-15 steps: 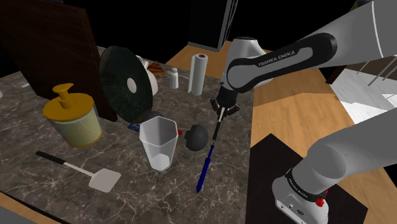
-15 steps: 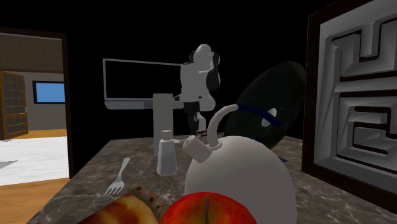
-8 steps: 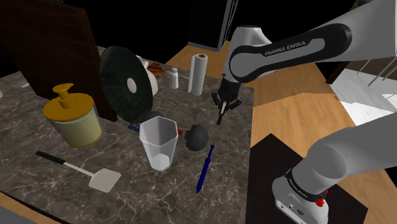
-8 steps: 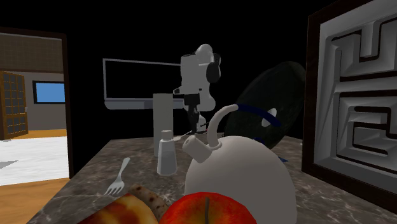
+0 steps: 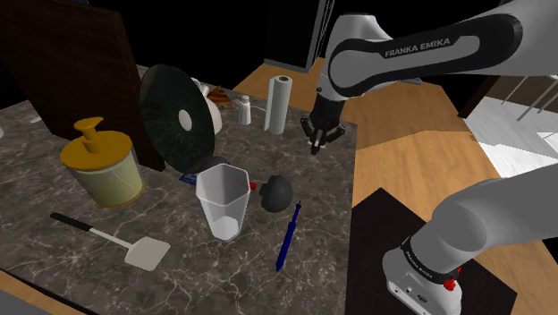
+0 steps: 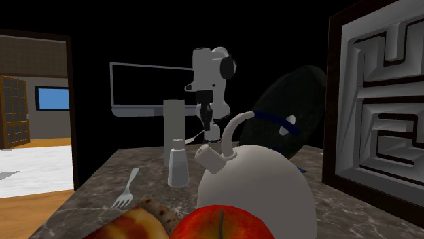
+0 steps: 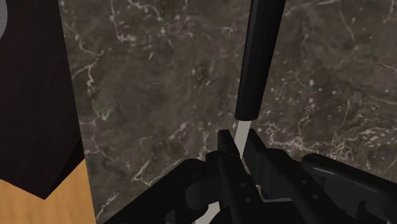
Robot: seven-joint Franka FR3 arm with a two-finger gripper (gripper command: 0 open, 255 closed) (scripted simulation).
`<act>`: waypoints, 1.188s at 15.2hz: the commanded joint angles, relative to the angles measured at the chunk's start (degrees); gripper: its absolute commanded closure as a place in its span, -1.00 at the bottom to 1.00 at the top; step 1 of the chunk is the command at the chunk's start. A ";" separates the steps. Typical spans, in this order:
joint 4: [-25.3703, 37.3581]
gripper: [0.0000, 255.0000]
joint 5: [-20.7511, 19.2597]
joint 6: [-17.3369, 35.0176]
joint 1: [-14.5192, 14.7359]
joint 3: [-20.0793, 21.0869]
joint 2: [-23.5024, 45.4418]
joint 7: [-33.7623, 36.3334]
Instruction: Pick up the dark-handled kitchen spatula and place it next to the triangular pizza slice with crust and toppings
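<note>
— Progress?
— Lift banked: the tool (image 5: 317, 143) hangs above the veined marble worktop (image 5: 206, 279); it's closed on the spatula. The spatula (image 7: 256, 67), as I read it, is held between the tool's fingers, above the worktop: round dark handle, thin pale shank. Lifted.
— And the pizza (image 6: 136, 224)?
— Well away from the tool, a crusty wedge by a glossy apple (image 6: 221, 227). Carry, set-down left. A flat-bladed turner (image 5: 112, 240) lies well off from the tool too.

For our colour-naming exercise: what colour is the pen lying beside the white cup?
Blue; the slim pen shows best in the shoulder view.
</note>
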 commanded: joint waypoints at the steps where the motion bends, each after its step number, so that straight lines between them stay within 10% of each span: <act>1: 0.53 1.00 -0.03 -1.03 0.02 -0.19 -0.48 0.00; 18: 37.83 1.00 -15.04 -4.33 -7.11 -3.18 35.59 -1.24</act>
